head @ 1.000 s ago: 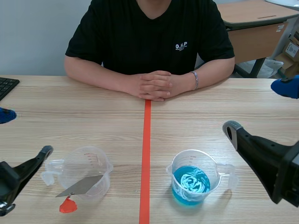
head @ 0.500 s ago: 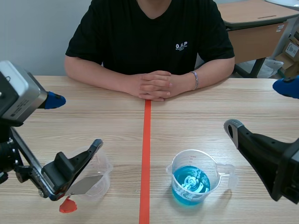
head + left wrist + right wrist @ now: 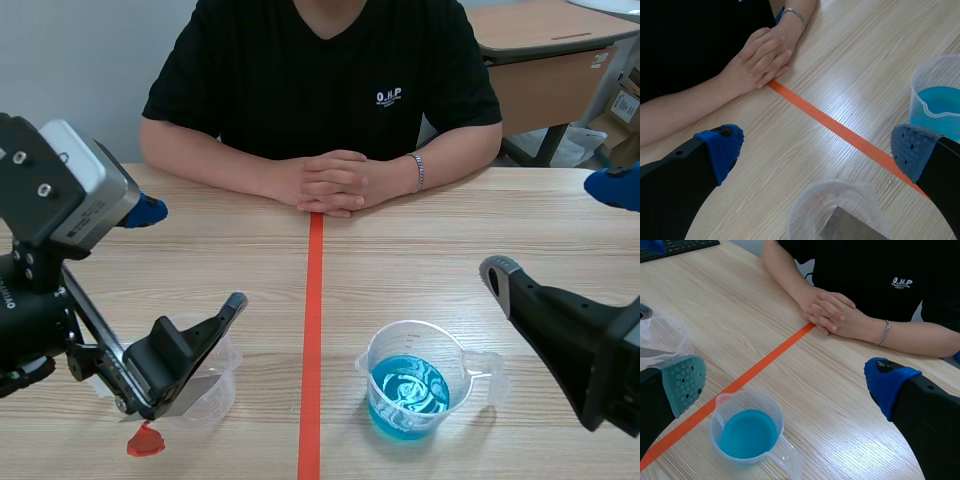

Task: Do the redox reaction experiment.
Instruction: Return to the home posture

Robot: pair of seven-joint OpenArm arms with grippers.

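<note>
My left gripper hangs, fingers spread wide, over the clear cup at the near left, with the grey metal piece lying inside, so I reckon this is the pick-up step. My right gripper, also spread, waits by the cup of blue liquid at the near right. Next I need to dip in, pinch the metal cleanly and carry it right without tipping either cup.

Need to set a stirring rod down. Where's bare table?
Bare table runs between the person's clasped hands and the two beakers, both sides of the orange tape line. Crowded: the left gripper hovers over the clear beaker, a red blob beside it; the right gripper by the blue-liquid beaker.
</note>
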